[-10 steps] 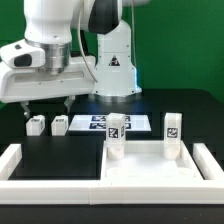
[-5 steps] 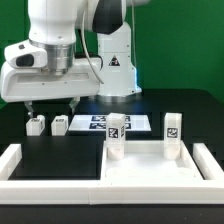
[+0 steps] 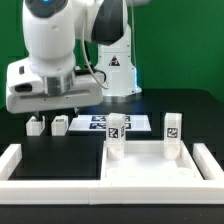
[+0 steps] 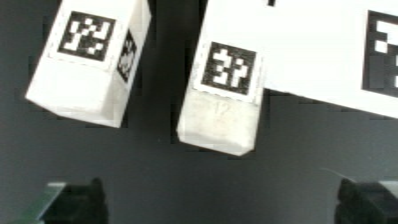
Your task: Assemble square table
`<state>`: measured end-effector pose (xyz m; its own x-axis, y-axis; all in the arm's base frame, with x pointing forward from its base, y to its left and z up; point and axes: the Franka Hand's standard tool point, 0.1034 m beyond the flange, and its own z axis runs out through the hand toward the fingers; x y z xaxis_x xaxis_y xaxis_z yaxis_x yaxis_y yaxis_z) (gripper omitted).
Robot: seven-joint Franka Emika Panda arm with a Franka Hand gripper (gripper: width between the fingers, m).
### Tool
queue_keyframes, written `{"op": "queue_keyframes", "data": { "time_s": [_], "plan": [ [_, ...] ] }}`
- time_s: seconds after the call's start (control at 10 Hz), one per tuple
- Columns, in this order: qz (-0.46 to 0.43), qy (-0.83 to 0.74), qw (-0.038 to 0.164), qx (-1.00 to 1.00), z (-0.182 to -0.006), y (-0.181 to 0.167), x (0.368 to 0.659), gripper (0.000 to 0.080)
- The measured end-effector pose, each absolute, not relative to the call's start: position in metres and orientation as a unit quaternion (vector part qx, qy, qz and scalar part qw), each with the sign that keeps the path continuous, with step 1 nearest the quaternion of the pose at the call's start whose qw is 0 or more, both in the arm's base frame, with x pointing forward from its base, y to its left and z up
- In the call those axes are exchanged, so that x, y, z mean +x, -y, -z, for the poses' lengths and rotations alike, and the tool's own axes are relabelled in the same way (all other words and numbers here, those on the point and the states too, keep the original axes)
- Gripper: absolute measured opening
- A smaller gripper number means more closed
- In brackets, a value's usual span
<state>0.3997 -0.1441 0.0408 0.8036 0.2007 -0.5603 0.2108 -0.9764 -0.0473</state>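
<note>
The arm is sitting lower than in the earlier frame, its released pincer [image 4: 222,200] hovering over the leg [image 4: 222,95] just beside the marker board [image 4: 329,45], the square table slab [image 3: 145,168] lying near that board; one finger is risking landing on the farther leg [image 4: 89,65], which is crowding close.

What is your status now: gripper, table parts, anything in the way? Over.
Gripper open, empty, over two loose legs. Tabletop holds two upright legs at rear corners. Farther loose leg in the way of one finger.
</note>
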Motion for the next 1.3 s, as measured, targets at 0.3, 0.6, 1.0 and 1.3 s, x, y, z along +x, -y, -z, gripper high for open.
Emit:
{"op": "queue_keyframes", "data": {
  "time_s": [0.3,0.6,1.0,1.3],
  "plan": [
    [0.386,-0.113,0.003,0.916,-0.036,0.136,0.396,0.0649],
    [0.404,-0.076,0.016,0.911,-0.022,0.145,0.383,0.0649],
    [0.419,-0.037,0.011,0.907,-0.017,0.143,0.375,0.0649],
    [0.427,-0.036,0.008,0.904,-0.015,0.142,0.370,0.0649]
  ]
}}
